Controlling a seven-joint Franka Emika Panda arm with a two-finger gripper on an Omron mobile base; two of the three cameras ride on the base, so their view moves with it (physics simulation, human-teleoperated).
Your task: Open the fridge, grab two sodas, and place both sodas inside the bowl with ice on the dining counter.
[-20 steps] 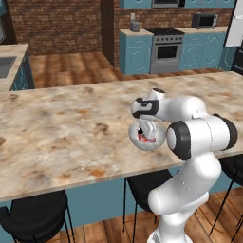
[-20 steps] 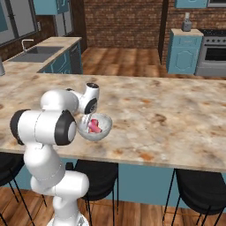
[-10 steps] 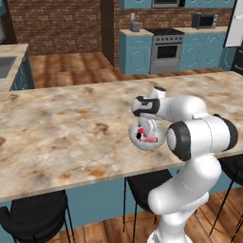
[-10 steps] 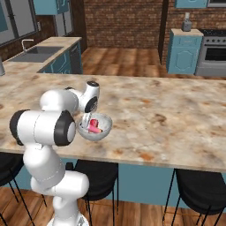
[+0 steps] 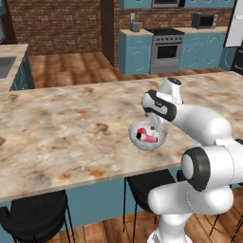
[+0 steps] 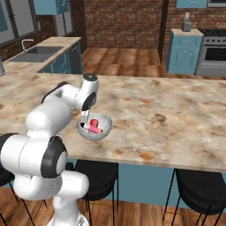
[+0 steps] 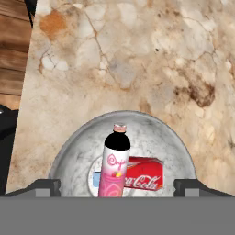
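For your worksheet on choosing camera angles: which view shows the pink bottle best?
The hand view: the pink bottle lies in the bowl, cap and label plain. Both base views show it as a small pink streak there.

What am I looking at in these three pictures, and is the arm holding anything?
A white robot arm on a driving base. Two cameras ride behind it, left and right; the third looks down along its hand. On the marbled counter sits a pale bowl. In it lie a pink bottle and a red can. The gripper hangs right over the bowl, its fingers spread wide apart to either side of the bottle. Nothing is held.
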